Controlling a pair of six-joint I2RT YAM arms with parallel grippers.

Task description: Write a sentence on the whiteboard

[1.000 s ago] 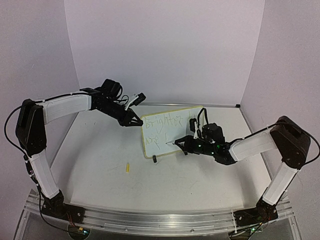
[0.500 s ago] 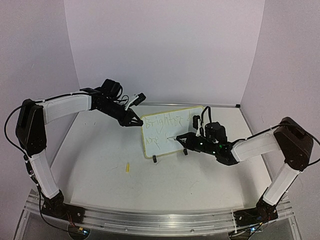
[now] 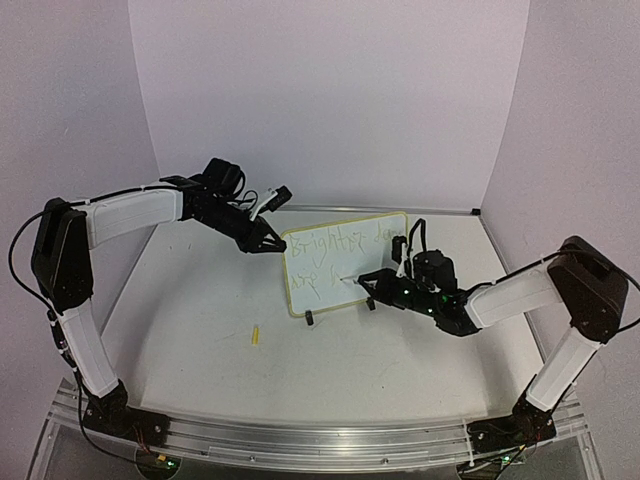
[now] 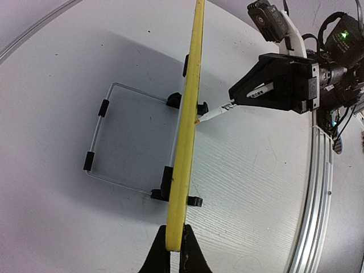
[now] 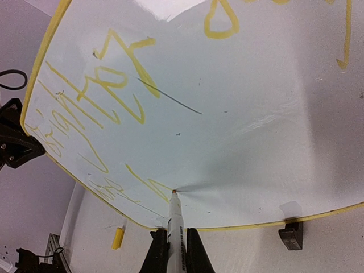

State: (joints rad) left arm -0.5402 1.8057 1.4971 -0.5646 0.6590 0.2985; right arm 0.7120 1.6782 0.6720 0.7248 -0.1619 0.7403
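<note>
Pinching whiteboard (image 4: 186, 142) edge btw L jaws

Faint from above but partly readable past the first word, the sentence (image 3: 335, 243) on the whiteboard (image 3: 330, 300). Turned edge-on to the left wrist camera, written face hidden, left tool (image 4: 175, 242) cropped at the bottom edge. Cut off top and right in the right wrist view, marker (image 5: 173, 211) barrel buried in the right tool (image 5: 175, 234). Too small to identify: yellow bit (image 3: 255, 334) on the tabletop (image 3: 200, 300).

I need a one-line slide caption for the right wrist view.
Right hand holds a marker, tip on the whiteboard near its lower rim, beside yellow writing.
</note>
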